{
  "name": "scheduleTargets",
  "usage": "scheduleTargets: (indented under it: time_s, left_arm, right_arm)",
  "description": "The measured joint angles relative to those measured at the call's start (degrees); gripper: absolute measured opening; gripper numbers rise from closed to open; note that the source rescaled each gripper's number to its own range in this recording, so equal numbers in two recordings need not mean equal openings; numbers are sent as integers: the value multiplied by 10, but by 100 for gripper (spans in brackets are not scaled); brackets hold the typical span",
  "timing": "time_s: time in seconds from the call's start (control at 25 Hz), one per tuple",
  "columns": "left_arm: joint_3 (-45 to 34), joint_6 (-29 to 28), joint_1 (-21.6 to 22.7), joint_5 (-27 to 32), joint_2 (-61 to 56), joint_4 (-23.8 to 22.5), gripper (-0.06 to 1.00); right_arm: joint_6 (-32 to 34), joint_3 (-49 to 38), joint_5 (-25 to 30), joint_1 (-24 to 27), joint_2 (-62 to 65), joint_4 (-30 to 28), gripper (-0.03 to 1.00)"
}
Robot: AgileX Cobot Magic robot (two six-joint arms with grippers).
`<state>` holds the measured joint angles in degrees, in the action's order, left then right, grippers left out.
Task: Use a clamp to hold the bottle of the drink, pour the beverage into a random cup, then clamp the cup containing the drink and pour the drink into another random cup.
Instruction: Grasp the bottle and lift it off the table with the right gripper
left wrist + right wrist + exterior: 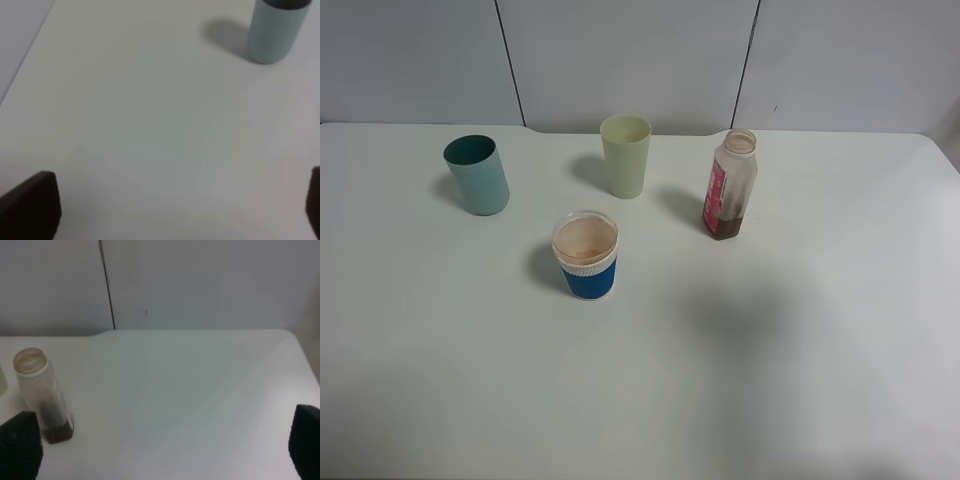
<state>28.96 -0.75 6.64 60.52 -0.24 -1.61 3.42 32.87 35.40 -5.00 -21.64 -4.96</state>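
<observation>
The bottle [730, 185] stands upright and uncapped on the right half of the white table [800, 380], towards the far edge, with a small amount of dark brown beverage [724, 226] in its base. To its left, apart from it, stands the pale green tumbler [625, 155]. Further left is the teal tumbler [477, 175], and nearer the front, about mid-table, the blue-sleeved cup [587, 255]. None of the four touch, and there are clear gaps between all of them. The whole front of the table and the stretch to the right of the bottle are bare. The far edge meets a grey panelled wall [630, 50] just behind the tumblers.

The right gripper [162, 445] is spread wide, one black fingertip at each lower corner of its wrist view. It holds nothing and touches nothing, and the bottle stands just beyond one fingertip. The left gripper [172, 207] is equally wide apart and empty over bare tabletop.

Only the high view takes in all four vessels together. The right wrist view alone shows the table's far right corner up close, and the left wrist view shows only the teal tumbler's lower part and the table's left edge.
</observation>
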Motion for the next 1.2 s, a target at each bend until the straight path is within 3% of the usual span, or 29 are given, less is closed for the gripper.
scheduleTargets:
  time_s: [0.24,0.56,0.88,1.2]
  left_arm:
    - [0,0,0,0,0,0,100]
    - [0,0,0,0,0,0,100]
    - [0,0,0,0,0,0,100]
    - [0,0,0,0,0,0,100]
  right_arm:
    - [0,15,-42,0,-136,0,98]
    - [-5,16,-91,0,-163,0,98]
    - [-64,16,-109,0,-239,-4,98]
    - [-70,16,-181,-76,-331,-13,98]
